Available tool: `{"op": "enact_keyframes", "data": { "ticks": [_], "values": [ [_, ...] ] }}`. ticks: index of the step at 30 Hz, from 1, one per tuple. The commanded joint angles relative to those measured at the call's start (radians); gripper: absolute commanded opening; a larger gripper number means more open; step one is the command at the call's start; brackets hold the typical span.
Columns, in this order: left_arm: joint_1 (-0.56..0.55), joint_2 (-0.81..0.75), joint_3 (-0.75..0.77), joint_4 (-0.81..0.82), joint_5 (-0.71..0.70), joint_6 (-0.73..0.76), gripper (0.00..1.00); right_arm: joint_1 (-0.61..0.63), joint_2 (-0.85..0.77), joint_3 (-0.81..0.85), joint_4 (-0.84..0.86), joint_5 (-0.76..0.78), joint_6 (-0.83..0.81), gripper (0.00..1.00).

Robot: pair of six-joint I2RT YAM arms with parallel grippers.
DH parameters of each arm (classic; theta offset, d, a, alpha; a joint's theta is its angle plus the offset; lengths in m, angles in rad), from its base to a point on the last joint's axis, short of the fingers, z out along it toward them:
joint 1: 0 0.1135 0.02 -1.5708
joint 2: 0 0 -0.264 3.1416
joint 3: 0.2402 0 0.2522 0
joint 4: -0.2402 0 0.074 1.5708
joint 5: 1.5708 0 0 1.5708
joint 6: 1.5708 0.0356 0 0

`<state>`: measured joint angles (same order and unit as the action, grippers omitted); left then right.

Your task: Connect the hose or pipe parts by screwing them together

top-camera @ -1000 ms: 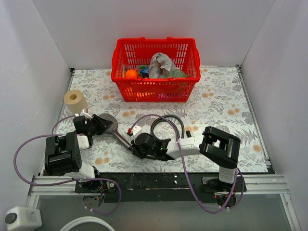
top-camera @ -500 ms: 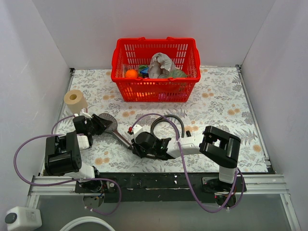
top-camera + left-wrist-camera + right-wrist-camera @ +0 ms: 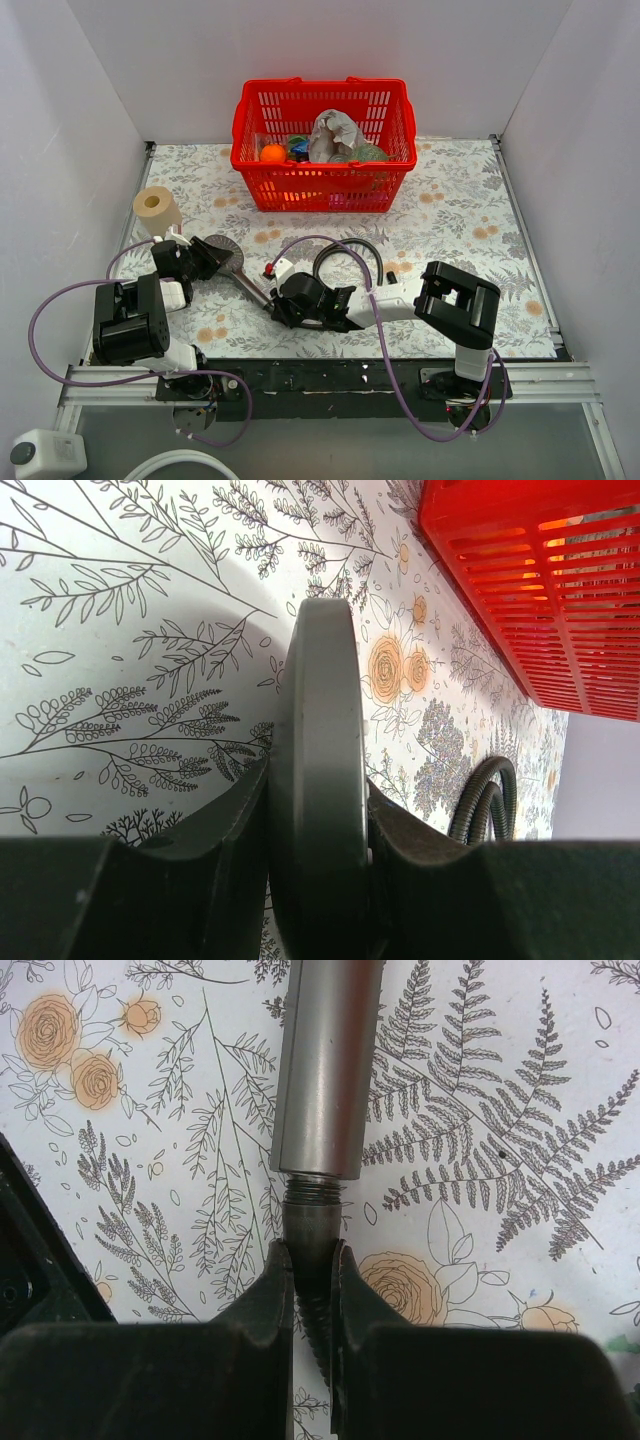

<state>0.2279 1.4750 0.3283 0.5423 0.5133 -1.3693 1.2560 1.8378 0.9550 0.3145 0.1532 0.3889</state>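
Note:
The grey hand shower (image 3: 243, 274) lies on the floral table, head to the left and handle running down-right. My left gripper (image 3: 207, 257) is shut on the round head (image 3: 318, 770), which stands edge-on between its fingers (image 3: 225, 860). My right gripper (image 3: 312, 1280) is shut on the dark hose nut (image 3: 312, 1228). The nut sits against the threaded end (image 3: 313, 1188) of the handle (image 3: 328, 1060), with threads still showing between them. The dark coiled hose (image 3: 347, 258) loops behind the right arm, and the hose (image 3: 487, 798) also shows at the right of the left wrist view.
A red basket (image 3: 322, 188) with several items stands at the back centre. A paper roll (image 3: 155, 208) stands at the left edge, beside the left arm. Purple cables (image 3: 45, 300) loop off both arms. White walls close in the table on three sides.

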Motion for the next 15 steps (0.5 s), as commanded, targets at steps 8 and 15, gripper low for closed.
{"op": "enact_keyframes", "data": {
  "ticks": [8, 15],
  "values": [
    [0.002, -0.035, -0.008, -0.039, 0.004, 0.012, 0.0, -0.043, 0.018, 0.08, 0.069, 0.086, 0.042, 0.01],
    [0.002, -0.032, -0.005, -0.036, 0.073, -0.008, 0.0, -0.122, 0.018, 0.073, 0.184, 0.066, 0.126, 0.01]
  ]
}}
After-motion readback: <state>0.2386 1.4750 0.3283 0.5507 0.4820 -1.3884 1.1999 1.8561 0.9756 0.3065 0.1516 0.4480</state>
